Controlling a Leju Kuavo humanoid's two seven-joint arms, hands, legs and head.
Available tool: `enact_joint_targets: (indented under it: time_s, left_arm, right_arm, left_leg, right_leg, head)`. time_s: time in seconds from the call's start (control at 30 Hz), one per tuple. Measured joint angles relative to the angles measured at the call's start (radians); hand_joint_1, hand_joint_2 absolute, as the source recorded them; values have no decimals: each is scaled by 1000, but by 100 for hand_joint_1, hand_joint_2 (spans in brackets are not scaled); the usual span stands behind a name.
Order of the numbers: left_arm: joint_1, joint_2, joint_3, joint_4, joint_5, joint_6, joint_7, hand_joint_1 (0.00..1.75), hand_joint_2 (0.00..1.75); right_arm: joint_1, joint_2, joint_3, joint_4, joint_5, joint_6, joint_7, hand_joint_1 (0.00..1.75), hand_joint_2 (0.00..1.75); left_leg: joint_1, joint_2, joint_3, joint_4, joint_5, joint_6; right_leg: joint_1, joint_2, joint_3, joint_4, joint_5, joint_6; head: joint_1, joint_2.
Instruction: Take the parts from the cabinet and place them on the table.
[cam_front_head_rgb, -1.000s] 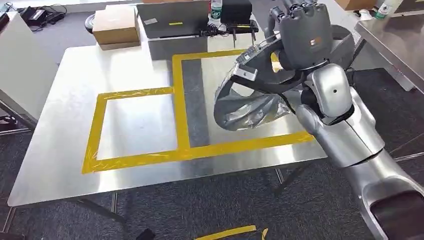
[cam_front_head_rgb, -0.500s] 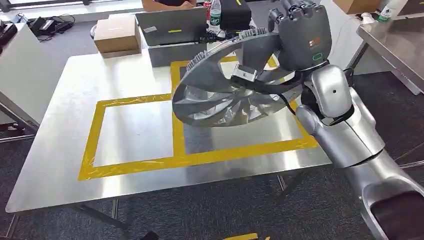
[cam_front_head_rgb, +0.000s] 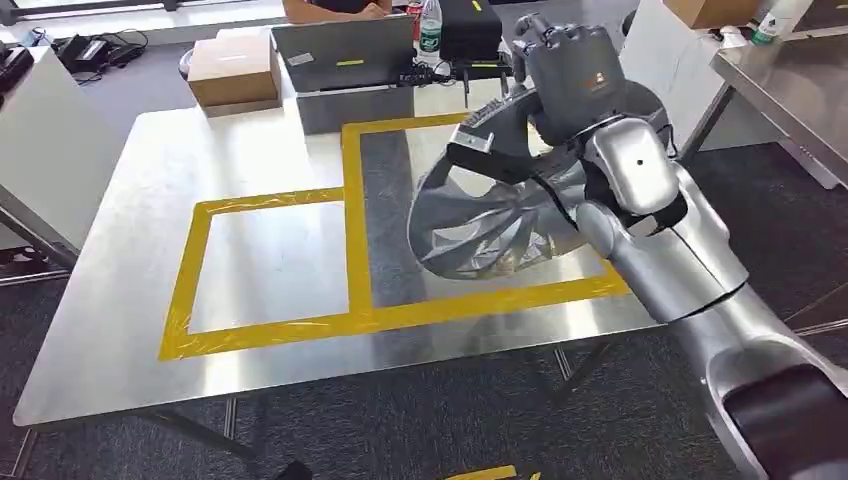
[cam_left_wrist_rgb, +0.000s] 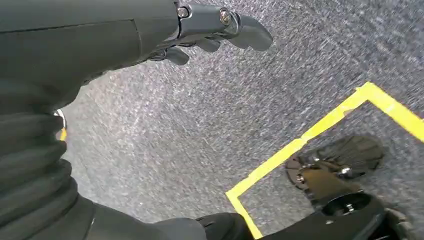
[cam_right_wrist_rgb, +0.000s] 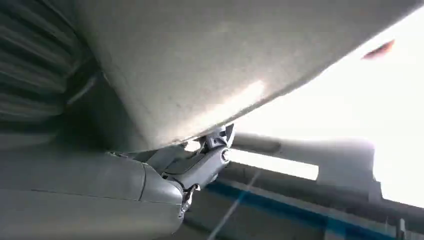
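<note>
My right hand (cam_front_head_rgb: 568, 75) grips a grey finned wheel part (cam_front_head_rgb: 490, 215) and holds it tilted above the right yellow-taped box (cam_front_head_rgb: 352, 180) on the steel table (cam_front_head_rgb: 130, 290). In the right wrist view the part's pale underside (cam_right_wrist_rgb: 225, 70) lies close over the hand (cam_right_wrist_rgb: 200, 167). My left hand (cam_left_wrist_rgb: 210, 30) hangs over grey carpet with its fingers loosely spread and nothing in them.
A second yellow-taped box (cam_front_head_rgb: 195, 260) marks the table's left half. Behind the table stand a cardboard box (cam_front_head_rgb: 232, 68), a grey case (cam_front_head_rgb: 345, 55) and a bottle (cam_front_head_rgb: 431, 22). Another steel table (cam_front_head_rgb: 790, 80) is at the right. Yellow tape (cam_left_wrist_rgb: 320, 130) marks the floor.
The wheel part has turned in my right hand and come lower and to the right over the right taped box. The hand has shifted slightly left.
</note>
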Motion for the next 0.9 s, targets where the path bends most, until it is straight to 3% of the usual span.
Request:
enact_joint_targets:
  time_s: [0.23, 0.43, 0.63, 0.9]
  left_arm:
    - [9, -12, 37, 0, 31, -15, -13, 0, 175]
    - [36, -18, 61, 1, 40, 0, -3, 0, 175]
    - [41, -16, 80, 1, 48, 2, -11, 0, 175]
    - [37, -14, 87, 1, 42, 1, -18, 0, 175]
  right_arm:
    - [-136, 133, 30, 390, 27, 28, 81, 175, 175]
    - [-240, 156, 13, 633, 38, 40, 124, 175, 175]
    - [-275, 175, -1, 754, 42, 66, 130, 175, 175]
    - [-291, 197, -5, 804, 47, 57, 130, 175, 175]
  left_leg:
    - [0, -1, 0, 2, 1, 1]
    - [0, -2, -2, 4, 0, 2]
    - [0, 1, -1, 5, 0, 2]
    - [0, 2, 1, 5, 0, 2]
  right_leg:
    - [0, -1, 1, 0, 1, 1]
    - [-1, -1, 1, 0, 1, 1]
    - [-1, 1, 1, 0, 2, 2]
    - [-1, 1, 3, 0, 2, 2]
  head:
    - [0, 0]
    - [0, 0]
    - [0, 0]
    - [0, 0]
